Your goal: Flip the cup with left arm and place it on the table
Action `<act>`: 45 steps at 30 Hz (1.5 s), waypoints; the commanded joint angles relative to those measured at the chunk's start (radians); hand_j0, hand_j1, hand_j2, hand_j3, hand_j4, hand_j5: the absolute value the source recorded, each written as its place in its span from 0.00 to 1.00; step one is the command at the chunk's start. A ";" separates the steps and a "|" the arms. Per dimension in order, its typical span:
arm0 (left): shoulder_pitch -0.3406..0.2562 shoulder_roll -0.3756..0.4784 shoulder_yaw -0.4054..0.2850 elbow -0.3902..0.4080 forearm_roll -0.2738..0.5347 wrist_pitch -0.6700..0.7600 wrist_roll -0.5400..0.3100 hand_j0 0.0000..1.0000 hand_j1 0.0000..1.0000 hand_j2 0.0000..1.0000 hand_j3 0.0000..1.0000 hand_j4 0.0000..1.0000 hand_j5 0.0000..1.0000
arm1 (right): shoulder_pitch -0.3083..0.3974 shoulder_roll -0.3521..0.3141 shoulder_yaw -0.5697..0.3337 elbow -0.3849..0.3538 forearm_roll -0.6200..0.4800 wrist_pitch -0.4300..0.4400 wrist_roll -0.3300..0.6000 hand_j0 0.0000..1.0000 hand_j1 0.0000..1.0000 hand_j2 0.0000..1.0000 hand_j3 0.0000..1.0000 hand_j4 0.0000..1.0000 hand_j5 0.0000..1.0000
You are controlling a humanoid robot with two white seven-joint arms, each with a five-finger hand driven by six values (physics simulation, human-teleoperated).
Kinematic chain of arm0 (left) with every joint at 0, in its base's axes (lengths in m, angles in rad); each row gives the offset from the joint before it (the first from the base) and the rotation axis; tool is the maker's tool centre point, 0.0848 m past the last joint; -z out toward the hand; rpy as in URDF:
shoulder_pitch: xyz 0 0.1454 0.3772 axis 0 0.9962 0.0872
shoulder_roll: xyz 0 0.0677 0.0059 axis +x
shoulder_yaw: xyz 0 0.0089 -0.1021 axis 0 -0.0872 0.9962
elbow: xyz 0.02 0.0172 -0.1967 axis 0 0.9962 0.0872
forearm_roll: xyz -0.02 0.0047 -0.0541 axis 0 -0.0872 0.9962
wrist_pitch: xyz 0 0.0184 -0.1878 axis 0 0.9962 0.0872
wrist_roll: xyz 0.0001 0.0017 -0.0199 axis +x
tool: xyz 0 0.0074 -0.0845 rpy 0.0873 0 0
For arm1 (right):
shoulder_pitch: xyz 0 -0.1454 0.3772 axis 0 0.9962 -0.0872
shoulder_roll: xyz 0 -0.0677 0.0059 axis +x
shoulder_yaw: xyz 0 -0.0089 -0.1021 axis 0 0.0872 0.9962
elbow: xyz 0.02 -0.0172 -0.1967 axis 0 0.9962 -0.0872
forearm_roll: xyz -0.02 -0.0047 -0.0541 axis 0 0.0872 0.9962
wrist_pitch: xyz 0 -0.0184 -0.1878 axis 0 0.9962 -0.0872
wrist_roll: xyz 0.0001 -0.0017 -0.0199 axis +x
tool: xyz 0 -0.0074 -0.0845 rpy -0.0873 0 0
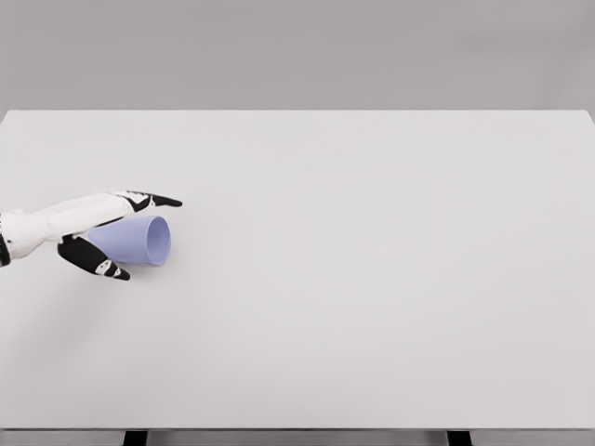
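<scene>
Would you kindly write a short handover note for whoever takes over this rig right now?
Left hand: fingers around the pale blue plastic cup, which lies on its side, mouth facing right, at the left of the white table; whether it is lifted is unclear.
Right arm: out of view.
Done: cup reached; grasp and lift not confirmed.
Left: grasp the cup if not already held, turn it upright, set it on the table, release.
</scene>
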 commanded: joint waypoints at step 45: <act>-0.057 -0.103 -0.151 0.012 -0.246 0.241 0.124 0.39 0.39 0.39 0.39 0.39 0.39 | 0.000 0.000 0.000 0.000 0.000 0.000 0.000 1.00 1.00 1.00 1.00 1.00 1.00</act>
